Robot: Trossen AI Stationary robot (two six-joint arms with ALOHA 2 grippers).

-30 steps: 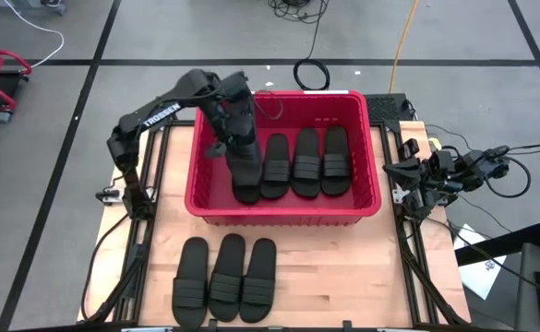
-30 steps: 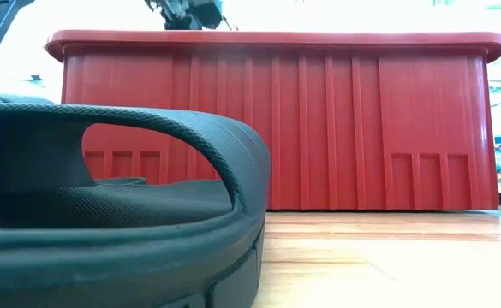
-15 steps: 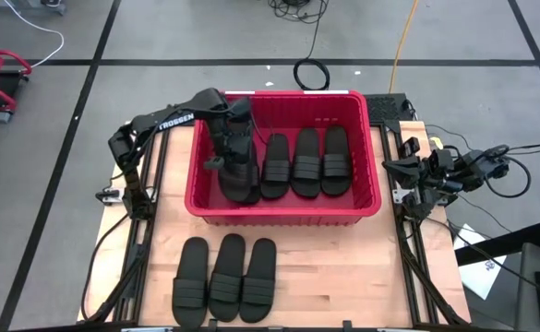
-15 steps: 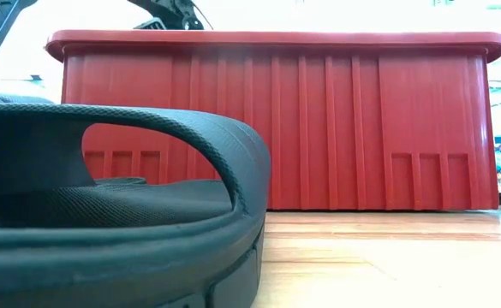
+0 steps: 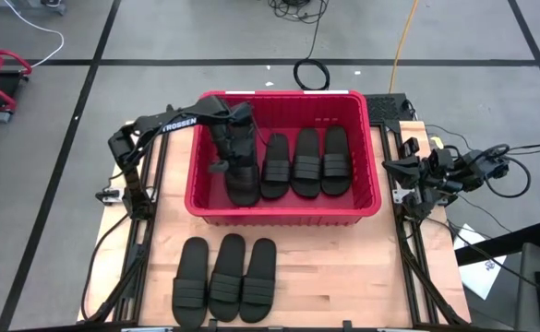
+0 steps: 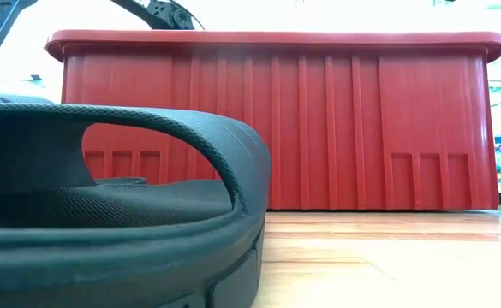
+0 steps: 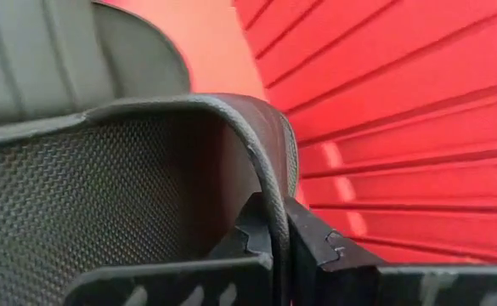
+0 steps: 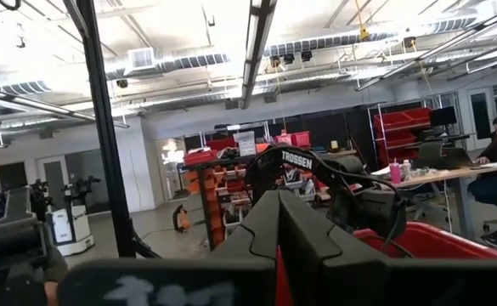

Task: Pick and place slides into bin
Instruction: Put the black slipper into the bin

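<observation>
- The left gripper [image 7: 280, 242] sits low inside the bin [image 5: 357, 115], at the left end of the row in the high view; its fingers [image 7: 320, 246] are pinched tight on the strap edge of a black slide [image 5: 243, 184].
- That gripped slide is being lowered to the bin floor at centre-left of the high view, just beside three more slides [image 5: 306, 161] lined up abreast to its right.
- The red bin fills the upper middle of the high view, standing on the wooden table [image 5: 343, 267].
- Three further slides [image 5: 225, 277] lie side by side on the table at lower centre-left, just in front of the bin.
- The right gripper [image 8: 278, 223], fingers pressed together and holding nothing, waits over the table's right edge at middle right of the high view.
</observation>
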